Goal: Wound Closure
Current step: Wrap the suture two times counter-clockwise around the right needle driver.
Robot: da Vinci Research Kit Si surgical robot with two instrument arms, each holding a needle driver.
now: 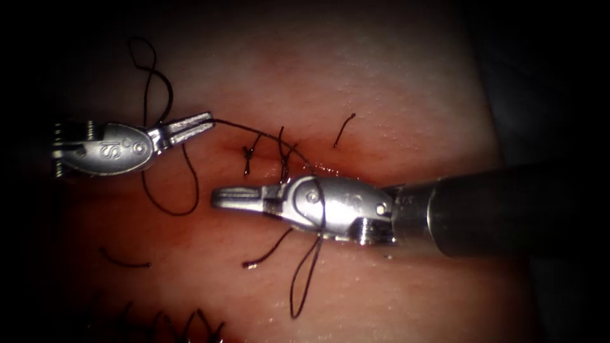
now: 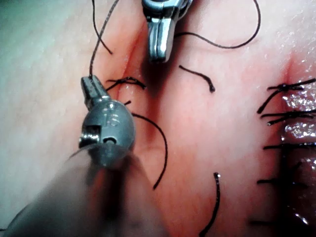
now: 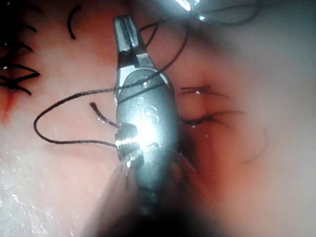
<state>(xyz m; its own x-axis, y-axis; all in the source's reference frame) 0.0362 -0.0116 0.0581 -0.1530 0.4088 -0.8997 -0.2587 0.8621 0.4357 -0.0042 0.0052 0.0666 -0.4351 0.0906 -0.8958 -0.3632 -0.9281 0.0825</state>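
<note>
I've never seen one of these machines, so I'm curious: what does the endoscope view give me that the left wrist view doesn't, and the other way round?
The endoscope view adds the right tool's dark shaft and a thread loop draped over that tool's wrist. The left wrist view adds a close look at a row of finished stitches with red fluid between them. Both show the left tool, jaws shut on the thread; the right tool, jaws shut, apparently holding nothing; and the tissue.

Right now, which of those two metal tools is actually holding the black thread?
The left tool. Its jaws are shut on the thread, which runs from its tip to the stitches at the cut. The right tool grips nothing, though thread loops over its body.
</note>
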